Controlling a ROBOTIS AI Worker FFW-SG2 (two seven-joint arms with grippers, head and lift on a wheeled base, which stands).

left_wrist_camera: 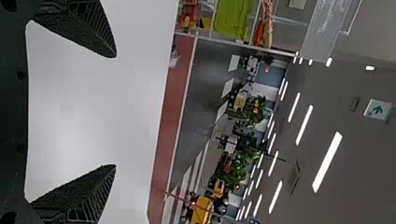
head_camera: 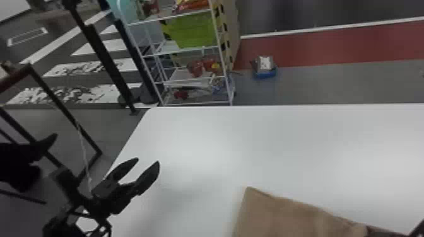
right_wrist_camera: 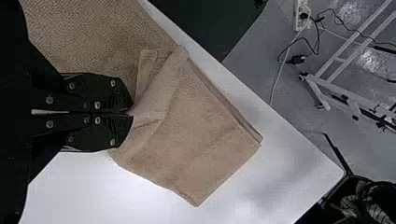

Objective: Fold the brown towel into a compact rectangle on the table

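In the head view my left gripper [head_camera: 148, 167] stands open over the table's left part, apart from the brown towel [head_camera: 284, 214], which lies at the bottom edge right of centre. The left wrist view has the left gripper [left_wrist_camera: 115, 111] with its two fingers wide apart and nothing between them. My right gripper [right_wrist_camera: 131, 113] is shut on a pinched fold of the brown towel [right_wrist_camera: 201, 140] in the right wrist view. Layered, folded edges of the cloth spread beyond the fingertips, and more cloth lies beside the gripper.
The white table [head_camera: 202, 141] carries the towel, its left edge running near the left gripper. Behind it stand a white wire shelf [head_camera: 195, 49] with a green bin [head_camera: 192, 30] and a small blue item [head_camera: 265, 74] on the floor. A dark metal frame [head_camera: 63, 107] stands at the left.
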